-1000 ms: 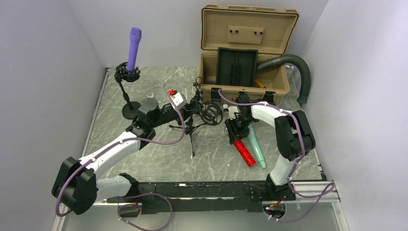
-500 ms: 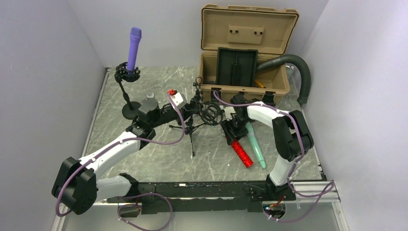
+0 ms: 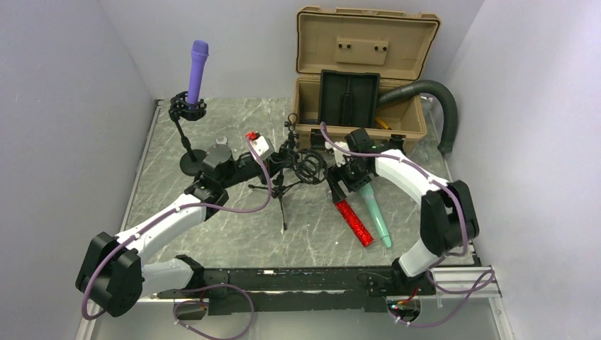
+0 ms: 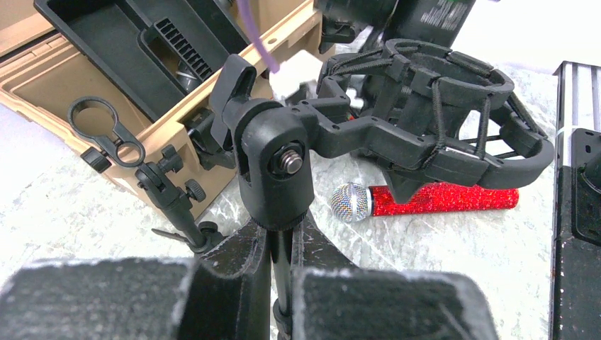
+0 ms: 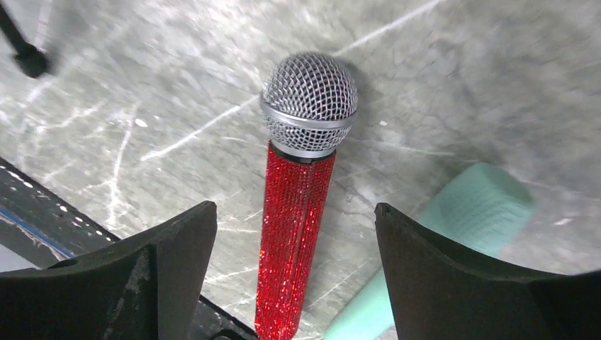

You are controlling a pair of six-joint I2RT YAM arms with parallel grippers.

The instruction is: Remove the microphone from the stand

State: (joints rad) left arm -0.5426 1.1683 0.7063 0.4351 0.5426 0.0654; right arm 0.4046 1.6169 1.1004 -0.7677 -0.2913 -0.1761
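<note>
Plainly the right gripper (image 5: 294, 212) stands released, jaws spread wide either side of the red microphone (image 5: 305, 113), which lies flat on the table (image 5: 461, 71) directly beneath them, out of the shock mount (image 4: 425, 120); a teal microphone (image 5: 471, 212) lies just outside one jaw. The left gripper (image 4: 276, 290) is clenched on the stand (image 4: 273, 170) stem under that mount. Judged best: the right arm (image 3: 411, 173), arched over and pointing down, lifts straight up, nudging neither microphone, while the left holds firm.
</note>
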